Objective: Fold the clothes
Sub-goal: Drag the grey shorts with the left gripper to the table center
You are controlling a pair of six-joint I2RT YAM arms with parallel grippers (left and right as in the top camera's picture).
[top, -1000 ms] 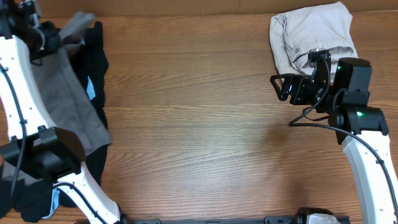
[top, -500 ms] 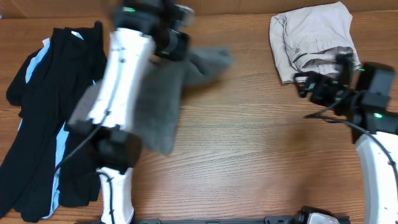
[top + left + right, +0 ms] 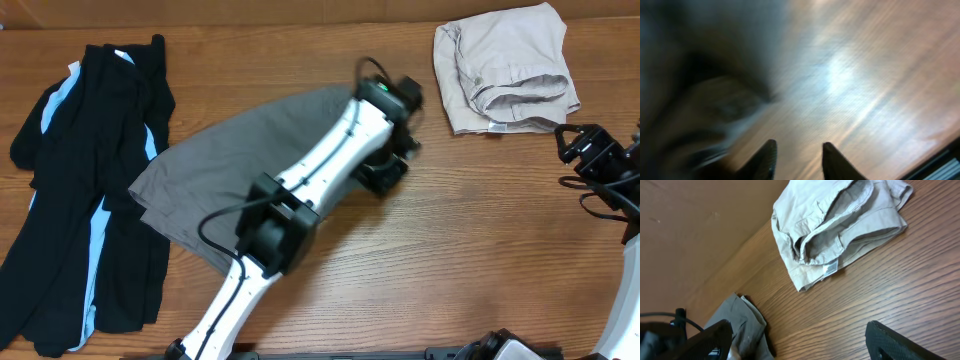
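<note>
The left end effector (image 3: 797,156) was spread, empty, beside the grey shorts (image 3: 232,150); the right end effector (image 3: 799,330) was spread. Shorts needed smoothing flat on the desk (image 3: 470,240) before folding.

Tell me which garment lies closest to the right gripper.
The beige garment, folded at the far right: the right gripper sits beside it, while the grey shorts and the black blue-striped garment lie farther left.
</note>
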